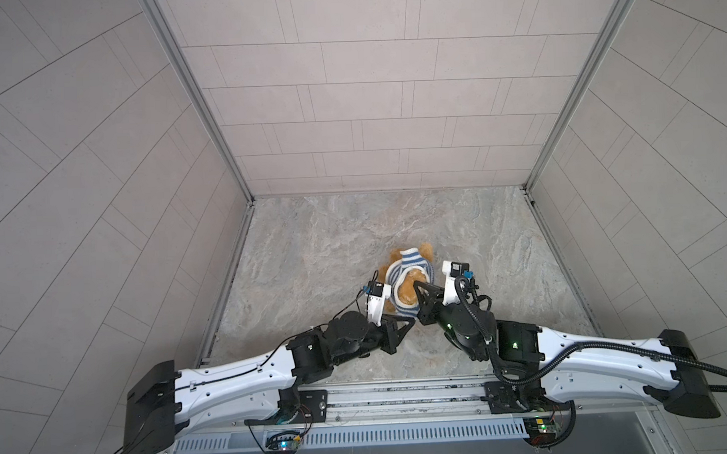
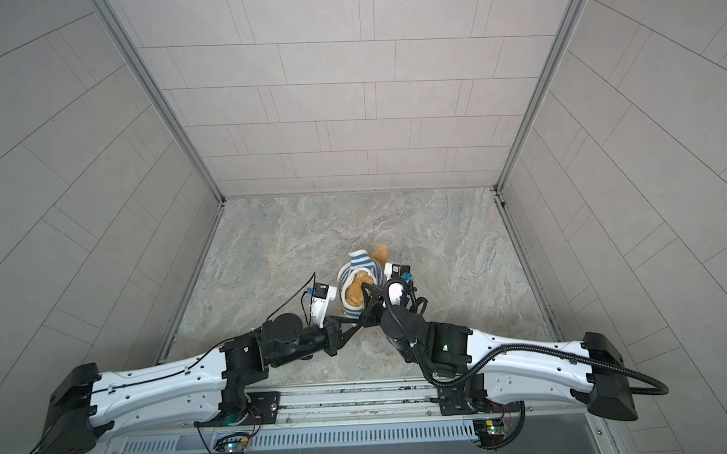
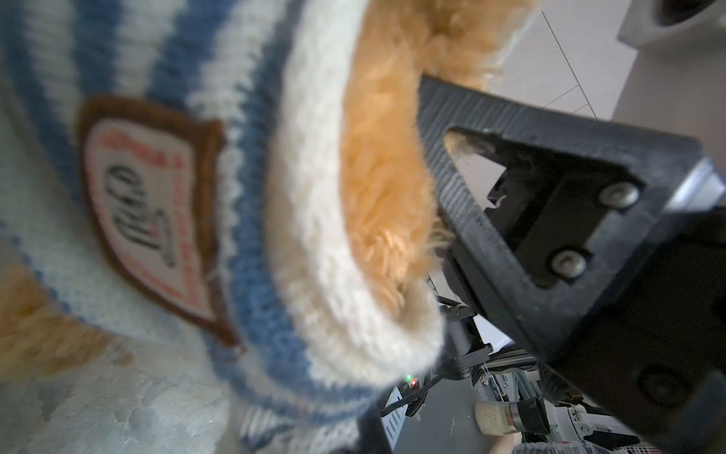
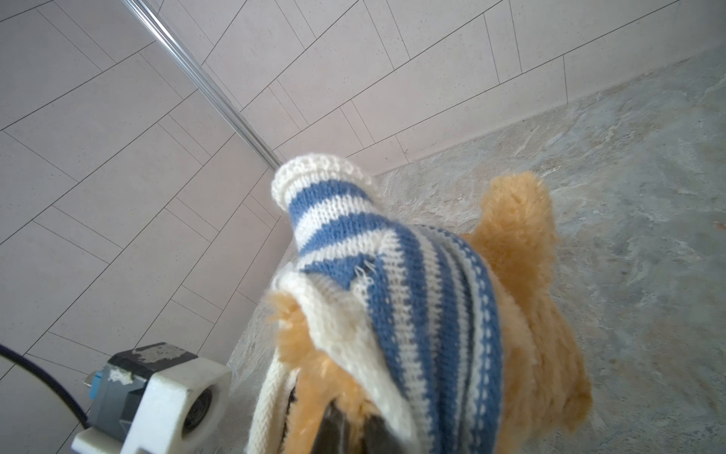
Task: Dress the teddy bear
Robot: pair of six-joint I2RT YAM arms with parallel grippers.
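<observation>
The teddy bear (image 1: pixel 426 249) (image 2: pixel 380 251) lies mid-table, golden-brown, its body wrapped in the blue-and-white striped shirt (image 1: pixel 411 261) (image 2: pixel 361 263). Fur (image 1: pixel 405 294) shows through the shirt's wide opening. My left gripper (image 1: pixel 410 316) (image 2: pixel 359 322) is shut on the shirt's white hem at the near edge. In the left wrist view the hem (image 3: pixel 338 298) and the badge (image 3: pixel 149 212) fill the left side, and a black gripper finger shows on the right. My right gripper (image 1: pixel 418 284) (image 2: pixel 370 287) reaches into the opening and is shut on the bear's fur (image 4: pixel 314 377). One empty sleeve (image 4: pixel 326 184) sticks up.
The stone-patterned table (image 1: pixel 333 245) is boxed in by tiled walls (image 1: pixel 370 111) at the back and on both sides. A metal rail (image 1: pixel 401 395) runs along the front edge under both arms. The left wrist camera (image 4: pixel 176 405) sits close beside the bear.
</observation>
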